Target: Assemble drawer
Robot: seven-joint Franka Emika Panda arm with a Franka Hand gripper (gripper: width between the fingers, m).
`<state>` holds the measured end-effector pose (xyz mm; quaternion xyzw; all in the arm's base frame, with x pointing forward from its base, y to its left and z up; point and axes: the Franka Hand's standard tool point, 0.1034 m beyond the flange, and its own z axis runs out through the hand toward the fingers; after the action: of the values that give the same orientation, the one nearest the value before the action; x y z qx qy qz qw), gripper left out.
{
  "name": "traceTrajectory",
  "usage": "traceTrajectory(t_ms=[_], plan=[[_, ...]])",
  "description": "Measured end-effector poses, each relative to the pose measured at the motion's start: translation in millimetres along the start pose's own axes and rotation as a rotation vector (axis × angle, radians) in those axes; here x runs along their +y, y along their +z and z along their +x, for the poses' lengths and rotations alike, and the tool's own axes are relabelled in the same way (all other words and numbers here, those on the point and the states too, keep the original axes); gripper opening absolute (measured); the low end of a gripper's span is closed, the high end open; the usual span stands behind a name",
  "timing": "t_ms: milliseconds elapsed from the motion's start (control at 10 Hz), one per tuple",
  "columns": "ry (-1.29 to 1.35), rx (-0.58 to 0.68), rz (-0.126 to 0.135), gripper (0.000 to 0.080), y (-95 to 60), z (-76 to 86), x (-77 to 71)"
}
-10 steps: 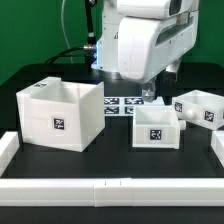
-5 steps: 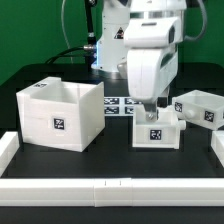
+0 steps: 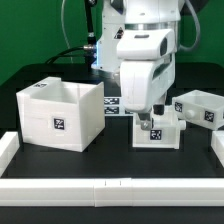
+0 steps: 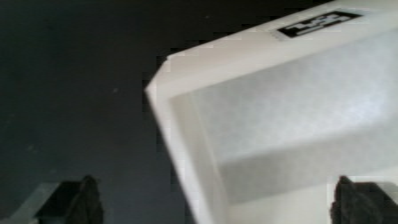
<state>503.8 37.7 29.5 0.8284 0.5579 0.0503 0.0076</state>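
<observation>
The large white drawer housing (image 3: pixel 62 114) stands on the black table at the exterior view's left, open side up, with a tag on its front. A small white tray (image 3: pixel 157 131) with a tag sits in the middle, and a second tray (image 3: pixel 200 107) lies at the exterior view's right. My gripper (image 3: pixel 148 118) hangs over the middle tray, fingers down at its near wall. In the wrist view the gripper (image 4: pixel 217 205) is open, its dark fingertips (image 4: pixel 75 200) straddling a wall of the tray (image 4: pixel 285 110), which fills the right part of the picture.
A long low white rail (image 3: pixel 110 186) runs along the front edge, with ends turning up at both sides. The marker board (image 3: pixel 120 104) lies flat behind the middle tray. Black cables hang at the back.
The arm has swung down and toward the exterior view's left, from above and behind the middle tray down onto it. The trays and housing have not moved.
</observation>
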Motion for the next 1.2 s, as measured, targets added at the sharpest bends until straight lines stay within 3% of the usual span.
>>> traceTrajectory(t_ms=[100,200,300,600,700,800,1000,1200], plan=[[0.001,-0.003,0.01,0.065,5.9,-0.5,-2.1],[0.001,-0.001,0.005,0.0527,3.5,0.1,0.0],[0.001,-0.001,0.005,0.0527,3.7,0.0,-0.2],[0.001,-0.001,0.006,0.0099,4.0,-0.2,-0.4],[0.0,-0.002,0.005,0.0099,3.5,-0.4,0.0],[-0.02,-0.002,-0.003,0.004,-5.5,-4.8,1.6],[-0.058,-0.011,-0.024,0.004,-34.2,-26.1,-8.1],[-0.071,-0.02,-0.027,0.004,-46.4,-48.4,-17.6]])
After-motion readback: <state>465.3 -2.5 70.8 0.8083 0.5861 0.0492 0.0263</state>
